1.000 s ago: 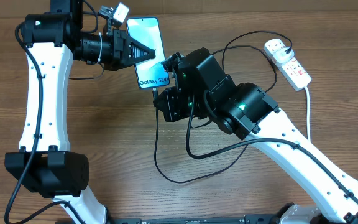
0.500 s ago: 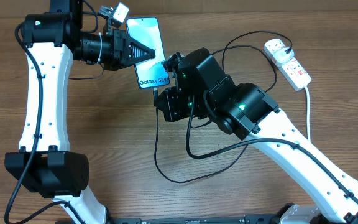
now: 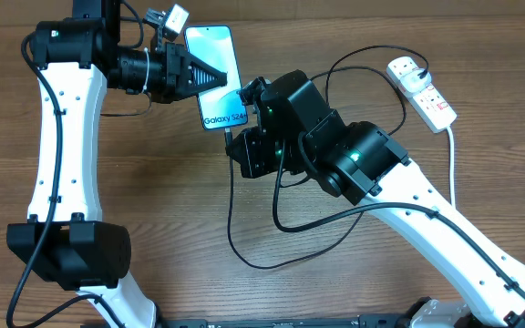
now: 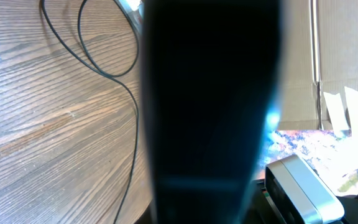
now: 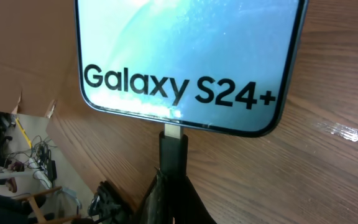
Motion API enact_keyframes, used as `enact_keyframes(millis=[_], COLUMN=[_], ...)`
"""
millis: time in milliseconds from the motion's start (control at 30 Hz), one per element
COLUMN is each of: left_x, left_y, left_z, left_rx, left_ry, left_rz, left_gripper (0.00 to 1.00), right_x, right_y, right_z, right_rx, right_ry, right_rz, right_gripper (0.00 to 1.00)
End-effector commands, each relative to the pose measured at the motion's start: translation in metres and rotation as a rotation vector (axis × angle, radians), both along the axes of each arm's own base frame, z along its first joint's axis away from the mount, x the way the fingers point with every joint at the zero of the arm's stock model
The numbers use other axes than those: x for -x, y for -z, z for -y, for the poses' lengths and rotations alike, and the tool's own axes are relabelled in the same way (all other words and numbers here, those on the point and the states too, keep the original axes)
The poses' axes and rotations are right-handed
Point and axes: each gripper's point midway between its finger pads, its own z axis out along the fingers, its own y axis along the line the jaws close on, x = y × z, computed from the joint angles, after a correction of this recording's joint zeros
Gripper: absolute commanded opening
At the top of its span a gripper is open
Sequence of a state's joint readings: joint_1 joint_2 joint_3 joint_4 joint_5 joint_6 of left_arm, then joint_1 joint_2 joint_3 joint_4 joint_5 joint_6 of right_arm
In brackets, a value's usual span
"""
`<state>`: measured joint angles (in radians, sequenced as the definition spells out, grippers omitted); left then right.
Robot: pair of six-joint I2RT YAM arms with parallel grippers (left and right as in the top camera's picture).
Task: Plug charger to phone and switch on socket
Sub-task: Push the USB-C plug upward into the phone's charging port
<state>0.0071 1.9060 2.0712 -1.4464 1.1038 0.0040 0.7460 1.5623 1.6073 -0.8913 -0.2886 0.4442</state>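
My left gripper (image 3: 210, 77) is shut on the phone (image 3: 217, 59), holding it above the table with its light blue "Galaxy S24+" screen up. In the left wrist view the phone's dark back (image 4: 210, 112) fills the middle of the frame. My right gripper (image 3: 241, 137) is shut on the charger's black connector (image 5: 173, 155), whose tip meets the phone's bottom edge (image 5: 185, 62). The thin black cable (image 3: 244, 246) loops over the table and runs to a plug in the white socket (image 3: 422, 91) at the far right.
The socket's thick white cord (image 3: 451, 164) runs down the right side. The charger cable (image 3: 363, 55) also loops behind the right arm. Clutter and a grey box (image 4: 303, 186) lie beyond the table edge.
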Motion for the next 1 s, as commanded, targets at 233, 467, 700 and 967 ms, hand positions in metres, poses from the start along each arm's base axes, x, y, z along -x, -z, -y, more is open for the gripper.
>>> enact_keyframes(millis=[233, 467, 700, 967], left_x=[0.0023, 0.0049, 0.0048, 0.0049], left_y=[-0.0136, -0.0213, -0.0207, -0.0207], left_z=[0.0022, 0.0058, 0.0056, 0.0056], left_rx=[0.017, 0.067, 0.064, 0.064], left_ry=[0.021, 0.035, 0.034, 0.034], left_rz=[0.061, 0.061, 0.061, 0.060], left_gripper=[0.04, 0.04, 0.04, 0.04], right_x=[0.0011, 0.0014, -0.0005, -0.0030], right_y=[-0.0190, -0.0185, -0.0167, -0.0161], right_z=[-0.0006, -0.0002, 0.0023, 0.0040], right_rx=[-0.043, -0.040, -0.026, -0.017], right_ry=[-0.012, -0.012, 0.002, 0.015], right_rz=[0.042, 0.040, 0.044, 0.052], right_gripper=[0.04, 0.04, 0.04, 0.04])
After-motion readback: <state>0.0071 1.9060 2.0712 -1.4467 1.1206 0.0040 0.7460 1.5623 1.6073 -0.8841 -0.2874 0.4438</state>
